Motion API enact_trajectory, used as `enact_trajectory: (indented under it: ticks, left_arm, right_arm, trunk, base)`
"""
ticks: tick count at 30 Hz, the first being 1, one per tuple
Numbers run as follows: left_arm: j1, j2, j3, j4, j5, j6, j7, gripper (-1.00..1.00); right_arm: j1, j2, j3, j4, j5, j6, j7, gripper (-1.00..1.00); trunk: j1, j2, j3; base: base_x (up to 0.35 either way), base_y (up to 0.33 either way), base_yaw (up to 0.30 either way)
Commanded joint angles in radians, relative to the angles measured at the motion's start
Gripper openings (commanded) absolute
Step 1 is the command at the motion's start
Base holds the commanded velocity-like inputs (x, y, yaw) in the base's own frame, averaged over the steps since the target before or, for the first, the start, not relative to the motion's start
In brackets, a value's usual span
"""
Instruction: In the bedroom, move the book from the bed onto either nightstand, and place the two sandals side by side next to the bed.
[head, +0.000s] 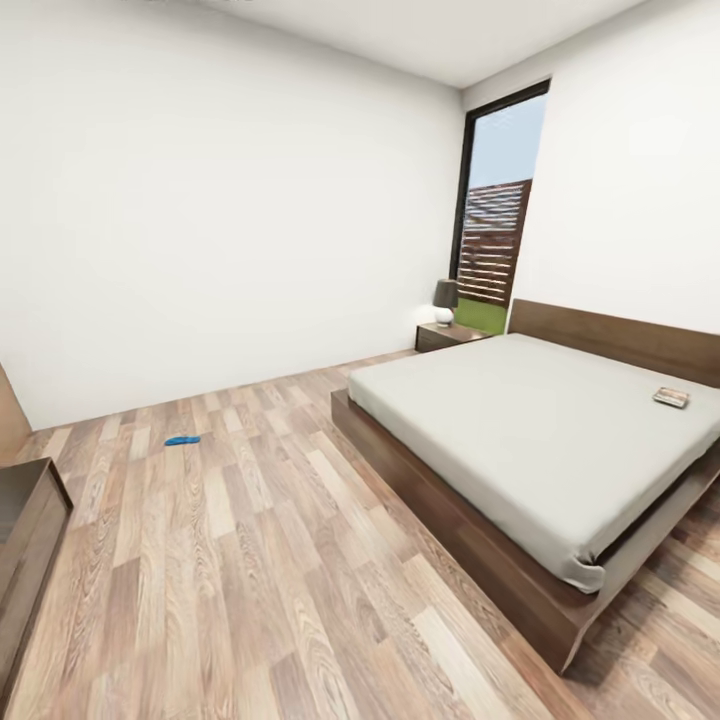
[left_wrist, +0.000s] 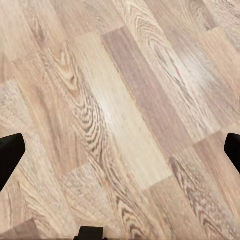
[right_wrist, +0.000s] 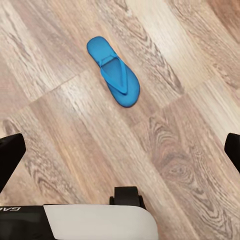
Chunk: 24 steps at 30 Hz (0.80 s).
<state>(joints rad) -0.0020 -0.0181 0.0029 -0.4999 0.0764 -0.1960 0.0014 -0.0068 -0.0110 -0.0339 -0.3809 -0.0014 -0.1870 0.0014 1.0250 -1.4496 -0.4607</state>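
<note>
Head cam: I'm looking across the bedroom, wood-plank floor (head: 250, 560) w/ the bed (head: 540, 440) at right, pale mattress on a dark frame. The book (head: 671, 397) lies flat on the mattress near the headboard end, far side from me. A nightstand (head: 448, 336) sits in the corner just beside the bed's head, lamp (head: 445, 300) on top, tall window (head: 497, 215) behind it. One sandal (head: 182, 439) is on the open floor, well apart from the bed, nearer the left wall. Dark cabinet (head: 25, 540) at my left edge.

Left wrist cam: left gripper (left_wrist: 120, 150) over bare planks, fingertips (left_wrist: 10, 155) spread wide, nothing between them.

Right wrist cam: right gripper (right_wrist: 120, 150) also wide, empty. A blue sandal (right_wrist: 113, 71) lies flat on the floor ahead of the fingers, not touching them.
</note>
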Motion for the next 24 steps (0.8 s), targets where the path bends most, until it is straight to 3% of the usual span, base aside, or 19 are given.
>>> enact_trajectory:
  ticks: [1,24]
  left_arm:
    - [0.0,-0.001,0.0,0.0,0.008,-0.002,0.0,1.0]
    - [0.0,0.0,0.0,0.0,0.008,-0.002,0.0,1.0]
  right_arm:
    - [-0.001,0.0,-0.002,0.001,0.0,-0.003,0.0,1.0]
    - [-0.001,-0.001,-0.003,0.0,-0.002,-0.003,0.0,1.0]
  trunk:
    - [0.0,0.0,-0.001]
    - [0.0,0.0,-0.001]
  base:
    - [0.0,-0.001,0.279]
    - [0.0,0.0,0.289]
